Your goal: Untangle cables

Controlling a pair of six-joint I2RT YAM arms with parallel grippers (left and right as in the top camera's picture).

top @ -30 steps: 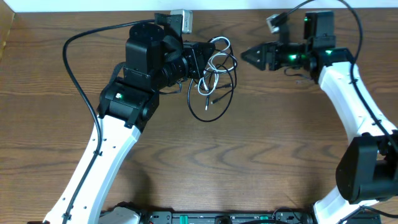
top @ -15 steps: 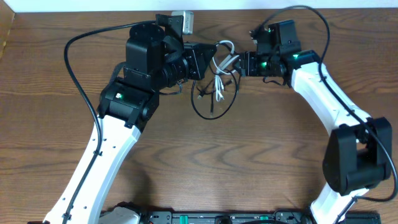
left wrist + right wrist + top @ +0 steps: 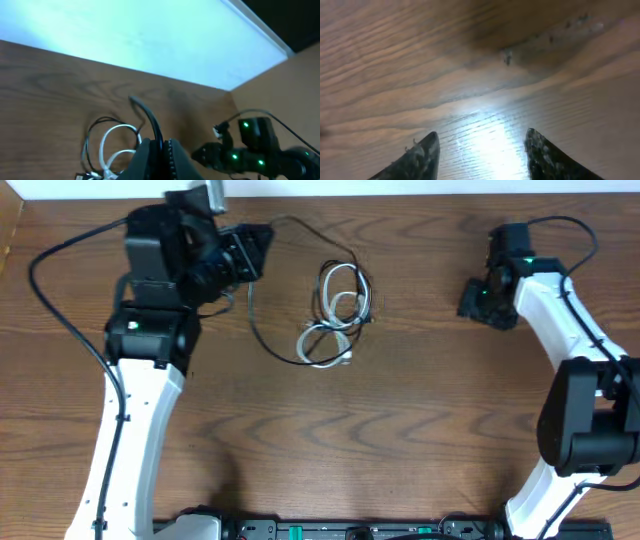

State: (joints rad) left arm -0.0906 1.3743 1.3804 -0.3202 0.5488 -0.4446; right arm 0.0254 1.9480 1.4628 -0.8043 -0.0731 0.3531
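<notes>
Black cable (image 3: 252, 320) and white cable (image 3: 330, 340) lie mid-table toward the back edge, white one bunched in two small loops, black one strung wide around it and crossing it at the lower loop. Judged part done: most of the black line is clear of the coil, but the two overlap and need a full pull apart. Left claw (image 3: 252, 252) is clamped on the black cable, up left of the coil. Right claw (image 3: 472, 302) sits well apart to the right, fingers spread, empty. Overhead gives the whole layout. The left wrist view shows the pinch close up. The right wrist view shows only bare wooden table (image 3: 470, 75) between its tips.
</notes>
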